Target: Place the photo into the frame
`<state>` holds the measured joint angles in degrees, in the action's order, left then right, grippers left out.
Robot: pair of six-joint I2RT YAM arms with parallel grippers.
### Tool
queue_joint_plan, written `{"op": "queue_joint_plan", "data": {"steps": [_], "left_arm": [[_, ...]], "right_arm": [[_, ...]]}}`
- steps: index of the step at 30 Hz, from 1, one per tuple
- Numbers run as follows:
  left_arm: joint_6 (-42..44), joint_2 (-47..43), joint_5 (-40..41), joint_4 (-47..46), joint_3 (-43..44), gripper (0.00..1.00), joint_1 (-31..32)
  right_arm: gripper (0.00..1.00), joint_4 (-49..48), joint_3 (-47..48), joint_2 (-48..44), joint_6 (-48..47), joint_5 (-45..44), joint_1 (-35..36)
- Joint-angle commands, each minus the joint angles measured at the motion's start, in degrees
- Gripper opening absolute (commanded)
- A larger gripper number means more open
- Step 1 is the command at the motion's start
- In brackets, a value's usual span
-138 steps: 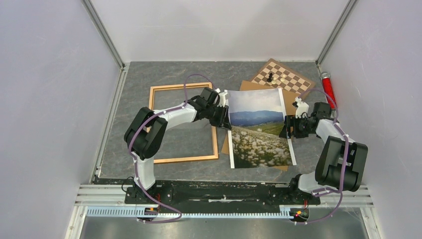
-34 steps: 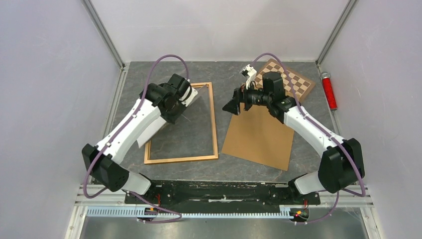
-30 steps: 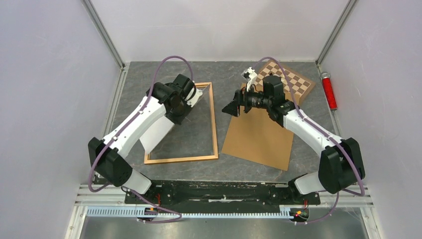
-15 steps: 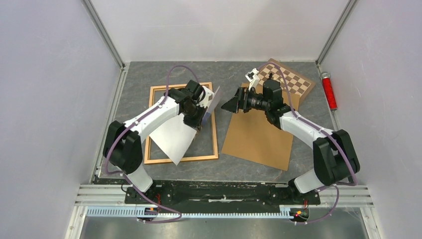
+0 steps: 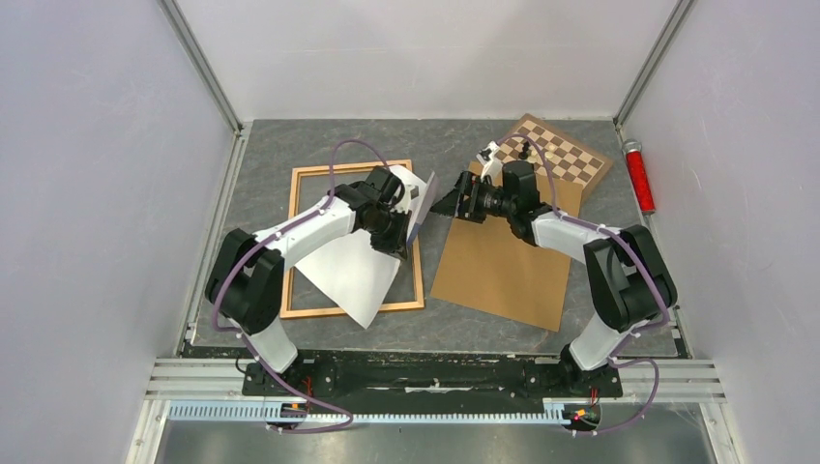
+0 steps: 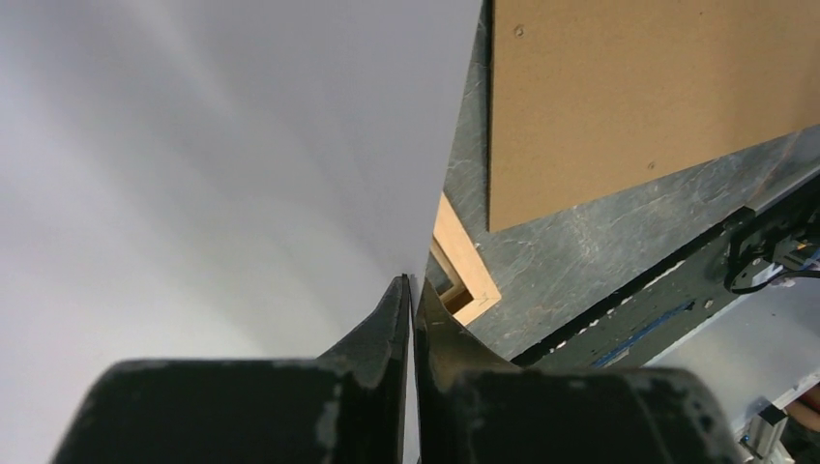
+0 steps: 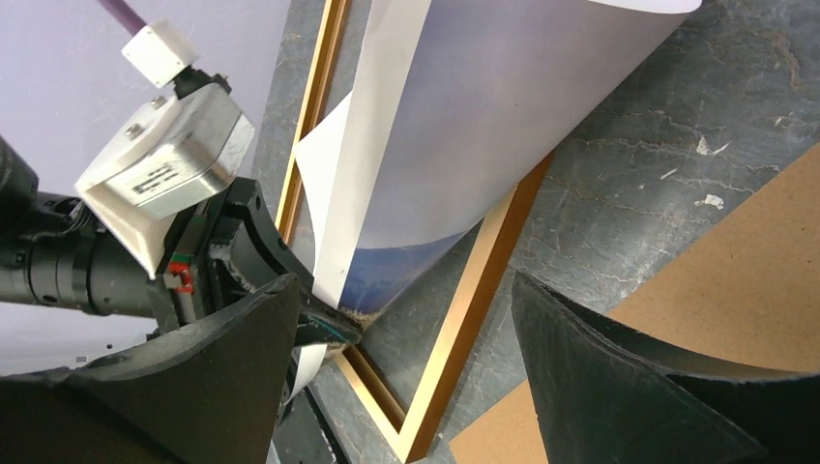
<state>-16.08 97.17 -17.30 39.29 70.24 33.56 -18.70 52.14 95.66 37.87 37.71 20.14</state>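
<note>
The photo [image 5: 350, 275] is held over the frame [image 7: 484, 290]
Its edge is pinched by the closed left gripper [image 6: 412, 286]; the right gripper [image 5: 446, 204] is spread wide, empty.

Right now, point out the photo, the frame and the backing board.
photo [image 5: 353, 271], top view, white back.
frame [image 5: 311, 171], top view, far rail.
backing board [image 5: 503, 266], top view, bare middle.

Grey tabletop [image 5: 445, 140]; frame [image 5: 311, 170] flat at left; brown backing board [image 5: 503, 271] right; chessboard [image 5: 571, 159] behind; red cylinder [image 5: 638, 176] far right.
</note>
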Motion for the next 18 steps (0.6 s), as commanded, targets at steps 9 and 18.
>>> {"op": "queue_joint_plan", "data": {"steps": [9,18], "left_arm": [[-3.08,0.36,-2.7,-4.92,-0.19,0.21,1.9],[-3.08,0.13,-3.75,-5.54,-0.43,0.26,2.61]], "right_arm": [[0.85,-5.87,2.0,3.51,2.9,0.61,2.51],[0.85,-5.99,3.71,6.84,3.47,0.56,3.49]]}}
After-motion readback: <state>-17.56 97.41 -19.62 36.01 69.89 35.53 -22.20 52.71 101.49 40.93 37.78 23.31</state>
